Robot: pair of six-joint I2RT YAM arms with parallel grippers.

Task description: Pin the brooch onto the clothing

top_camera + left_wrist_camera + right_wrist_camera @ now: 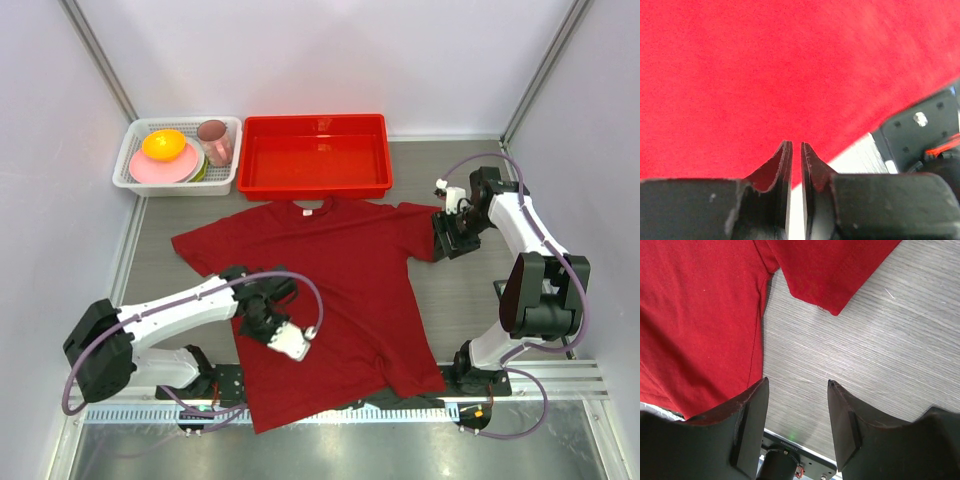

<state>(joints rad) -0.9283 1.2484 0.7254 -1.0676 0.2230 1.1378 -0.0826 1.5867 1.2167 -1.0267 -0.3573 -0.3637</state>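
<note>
Shirt [330,290] spread across worktop [880,350]. Left end effector [795,145] over shirt toward near edge, pressed almost together, apparently on nothing. Right end effector [797,382] spread, beside sleeve [835,275] near right edge.

No legible text, brand, number or sign was found in any of the three views. The only candidate was the white label [308,212] inside the collar of the dark red T-shirt [345,280]. In the top view it was too small for any print to be read. Neither wrist view showed it.
</note>
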